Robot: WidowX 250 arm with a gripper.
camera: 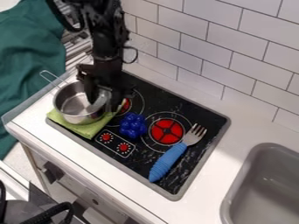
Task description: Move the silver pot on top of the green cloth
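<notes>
One pot [71,105], silver, sat over the green cloth [88,131] at the left end of the stove [139,153], cloth poking out along the near side and at the right. Gripper [105,99] was down at the pot's right rim, part of it over the opening; could not tell whether it was open or closed on the rim. Step in hand looked like the final placing, or the release just after it. Goal looked met or very nearly so; whether the base had its full weight on the cloth was hard to confirm. Next move called for a check that the pot was seated, a clean let-go, then a straight lift, since a sideways pull could drag pot and cloth together or tip the rim. Containers: pot stood roughly upright, mouth up, wire handle [46,71] toward the far left, bare metal on the visible part of its bottom, no food seen there. Grey sink [245,170] at the near right, cut off by the edge. Blue cluster [133,125] sat between the burners, blue-handled fork [167,162] lay at the right, both loose on the stove.
</notes>
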